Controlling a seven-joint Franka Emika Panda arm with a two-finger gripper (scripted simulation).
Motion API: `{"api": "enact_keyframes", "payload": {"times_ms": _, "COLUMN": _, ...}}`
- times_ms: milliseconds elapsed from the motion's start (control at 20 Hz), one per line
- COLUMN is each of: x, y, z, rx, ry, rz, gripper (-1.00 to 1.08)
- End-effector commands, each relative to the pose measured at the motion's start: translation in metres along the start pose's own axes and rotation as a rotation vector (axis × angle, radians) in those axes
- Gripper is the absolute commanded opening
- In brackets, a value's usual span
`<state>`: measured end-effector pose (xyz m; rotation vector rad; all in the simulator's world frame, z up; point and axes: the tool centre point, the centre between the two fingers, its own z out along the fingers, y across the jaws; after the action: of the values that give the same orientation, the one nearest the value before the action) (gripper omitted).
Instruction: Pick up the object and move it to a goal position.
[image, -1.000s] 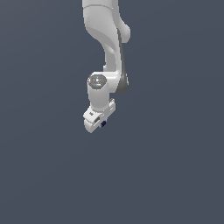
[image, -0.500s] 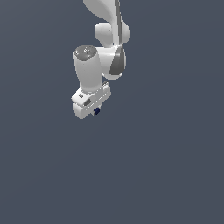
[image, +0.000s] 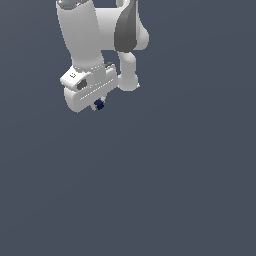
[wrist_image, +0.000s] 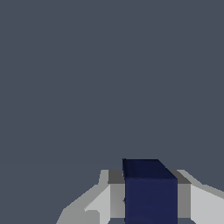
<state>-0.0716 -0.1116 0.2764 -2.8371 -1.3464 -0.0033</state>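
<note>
Starting at the exterior view's left, the white arm is entering from the top edge and bending down to the gripper (image: 98, 105), which is sitting in the upper left part of the frame. Just below the gripper's white body, the cube (image: 99, 104) is showing as a small dark navy spot between the finger ends. Further towards the exterior view's right, nothing but plain grey-blue background is showing; no goal marker is appearing in either view, and no surface edge can be made out.

In the wrist view, the cube (wrist_image: 150, 192) is filling the gap between two pale fingers (wrist_image: 109, 199), one pressing on each side face. The gripper (wrist_image: 151, 201) is closing on the cube to the cube's own width, so it is holding it in a firm pinch, with the cube sitting square and not tilted.

Judgement: the carry stage is underway. To do it well, the arm should be travelling smoothly, avoiding sudden wrist rotation, and the grip should be maintained until the goal position is reached. The contact area looks small, so a jerk could be shifting the cube between the pads.
</note>
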Motion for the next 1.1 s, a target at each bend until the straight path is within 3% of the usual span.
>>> {"api": "enact_keyframes", "payload": {"times_ms": 0, "x": -0.008, "y": 0.002, "z": -0.027, "rx": 0.001, "ry": 0.000, "rz": 0.000, "gripper": -1.00}}
{"api": "enact_keyframes", "payload": {"times_ms": 600, "x": -0.040, "y": 0.015, "z": -0.145, "rx": 0.001, "ry": -0.001, "rz": 0.001, "gripper": -1.00}}
{"api": "enact_keyframes", "payload": {"times_ms": 1050, "x": -0.053, "y": 0.023, "z": -0.193, "rx": 0.000, "ry": -0.002, "rz": 0.002, "gripper": -1.00}}
